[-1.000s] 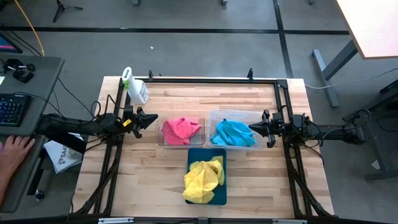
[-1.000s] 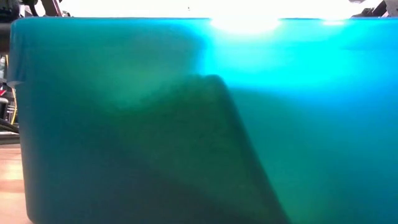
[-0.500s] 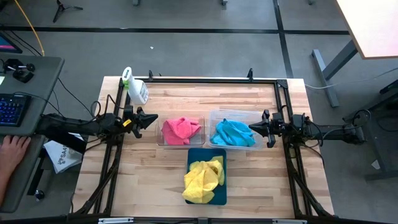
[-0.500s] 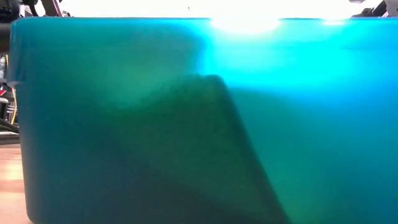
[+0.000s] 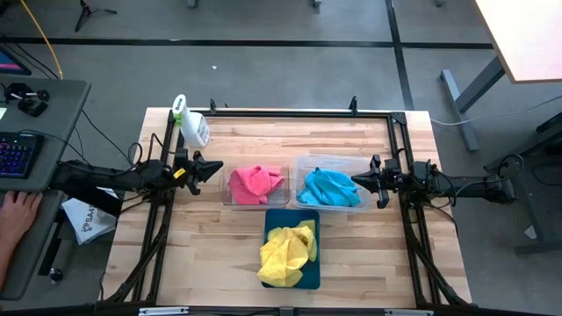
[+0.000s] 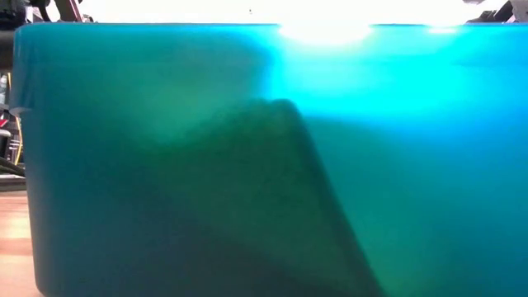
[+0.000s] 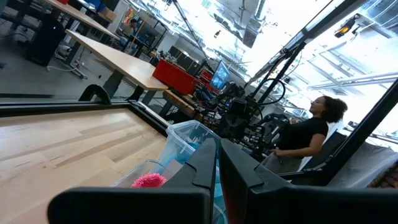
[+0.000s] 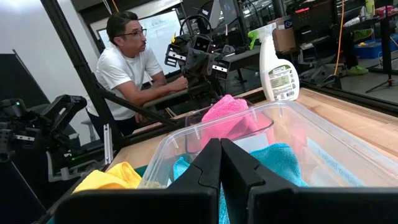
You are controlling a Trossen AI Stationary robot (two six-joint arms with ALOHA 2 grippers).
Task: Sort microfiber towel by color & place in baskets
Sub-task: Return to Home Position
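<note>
A pink towel [image 5: 256, 183] lies in the narrower clear tub [image 5: 230, 197]. A cyan towel [image 5: 329, 187] lies in the wider clear tub [image 5: 303, 163]. A yellow towel [image 5: 285, 254] lies on the dark teal tray [image 5: 311, 272], hanging over its near-left edge. My left gripper [image 5: 218, 169] is shut and empty, left of the pink tub. My right gripper [image 5: 356, 180] is shut and empty at the cyan tub's right end. The pink towel [image 8: 225, 115], cyan towel [image 8: 283, 162] and yellow towel [image 8: 112, 177] show in the right wrist view. The teal tray wall [image 6: 264, 165] fills the low view.
A white spray bottle [image 5: 190, 125] with a green top lies at the table's far left. A black frame [image 5: 290, 113] runs along the table's edges. A person's hand [image 5: 13, 211] rests at a desk left of the table. People show beyond the table in both wrist views.
</note>
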